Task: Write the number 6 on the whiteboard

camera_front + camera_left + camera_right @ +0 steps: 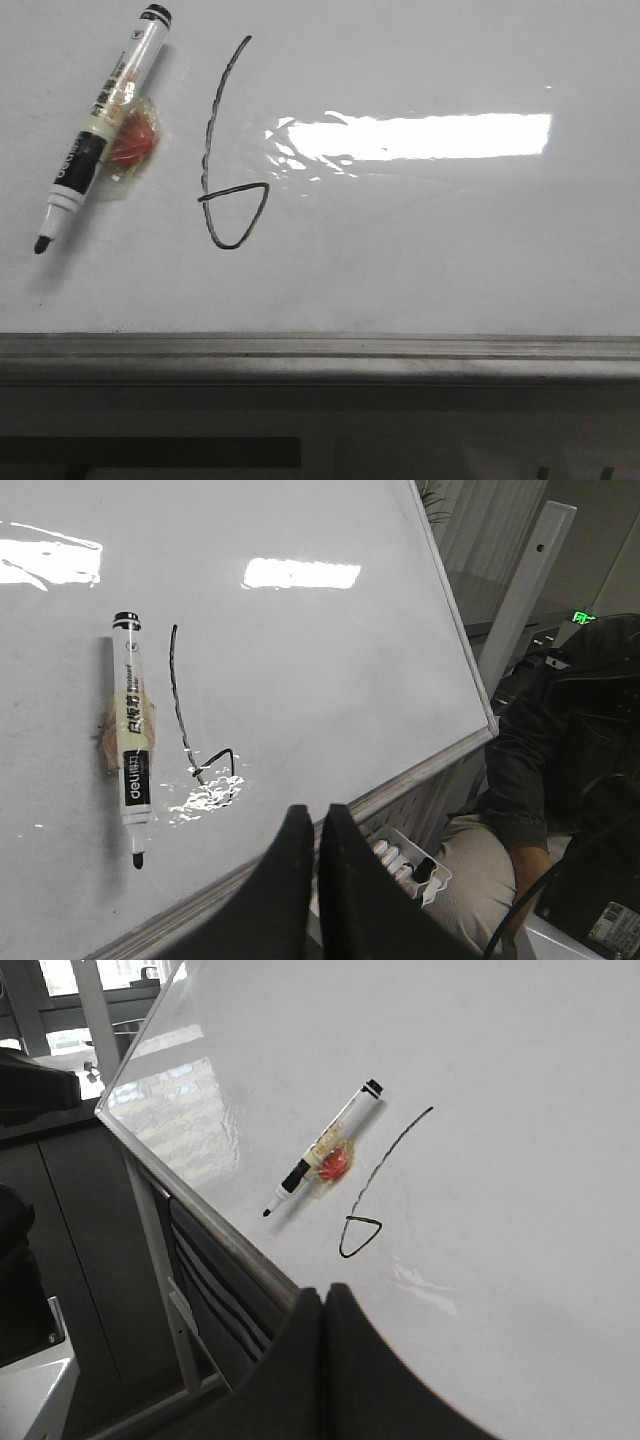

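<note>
while both grippers, left (312,825) and right (322,1305), sit clenched on nothing, the number 6 (228,150) stands drawn on the whiteboard (450,250), just right of a marker pen (100,130).

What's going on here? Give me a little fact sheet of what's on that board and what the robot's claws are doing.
surface: whiteboard, glossy, metal rail along its near edge
drawing: number 6, thin dark line, slanted stem, small loop at the bottom
pen: marker, uncapped, lying left of the 6, apart from it
under pen: orange-red blob, unclear what
left gripper: shut, holding nothing
right gripper: shut, holding nothing
</note>
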Tool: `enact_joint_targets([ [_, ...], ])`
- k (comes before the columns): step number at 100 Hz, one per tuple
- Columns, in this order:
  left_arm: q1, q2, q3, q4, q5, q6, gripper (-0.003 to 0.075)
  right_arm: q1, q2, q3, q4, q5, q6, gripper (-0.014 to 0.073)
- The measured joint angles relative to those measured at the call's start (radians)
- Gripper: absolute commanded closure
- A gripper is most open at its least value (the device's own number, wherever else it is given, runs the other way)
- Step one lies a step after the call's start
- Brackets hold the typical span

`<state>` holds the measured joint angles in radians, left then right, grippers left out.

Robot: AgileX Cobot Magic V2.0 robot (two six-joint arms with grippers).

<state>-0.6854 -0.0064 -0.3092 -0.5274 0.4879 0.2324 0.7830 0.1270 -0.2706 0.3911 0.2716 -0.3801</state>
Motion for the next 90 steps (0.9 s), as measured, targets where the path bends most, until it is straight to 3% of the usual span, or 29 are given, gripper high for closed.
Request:
enact_joint_targets([
  [43,0.0,0.0,0.003,0.002,0.0,0.0,0.0739,0.0,0.0,0.0,0.0,0.0,0.002,0.0655],
  [56,0.005,0.0,0.025,0.077,-0.022,0.0,0.0739,0.0,0.0,0.0,0.0,0.0,0.002,0.0655],
  [70,0.065,0.0,0.093,0.197,-0.215,0.0,0.0739,0.0,0.0,0.0,0.0,0.0,0.002,0.0655],
  [90,0.224,0.0,0.26,0.275,-0.657,-0.001,0.0739,0.0,0.0,0.0,0.0,0.0,0.002,0.0655],
])
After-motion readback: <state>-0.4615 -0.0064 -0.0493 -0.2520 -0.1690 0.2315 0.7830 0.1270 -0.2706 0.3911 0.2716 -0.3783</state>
